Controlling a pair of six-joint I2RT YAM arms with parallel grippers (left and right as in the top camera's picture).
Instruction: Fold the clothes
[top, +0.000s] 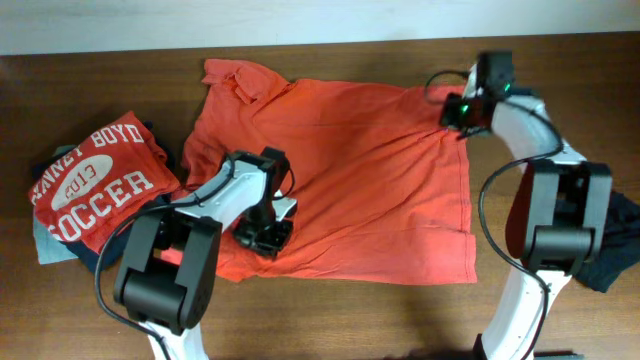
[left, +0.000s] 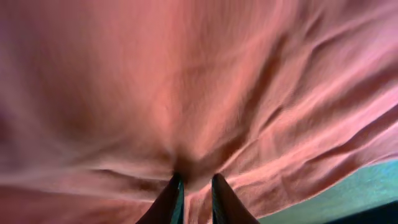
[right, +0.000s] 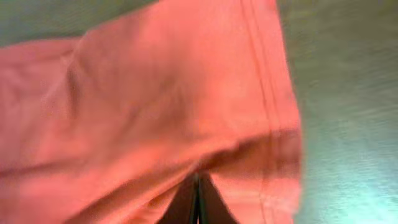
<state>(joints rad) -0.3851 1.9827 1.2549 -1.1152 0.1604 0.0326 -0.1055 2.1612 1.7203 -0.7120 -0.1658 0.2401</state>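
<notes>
Right pincer (right: 197, 182) grips the wrinkled orange-red shirt (top: 360, 170) near its stitched edge.

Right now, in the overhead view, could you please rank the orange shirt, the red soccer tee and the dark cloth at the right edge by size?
1. orange shirt, clearly largest.
2. red soccer tee.
3. dark cloth, smallest as seen, though the right arm and the picture's edge hide part of it.
</notes>
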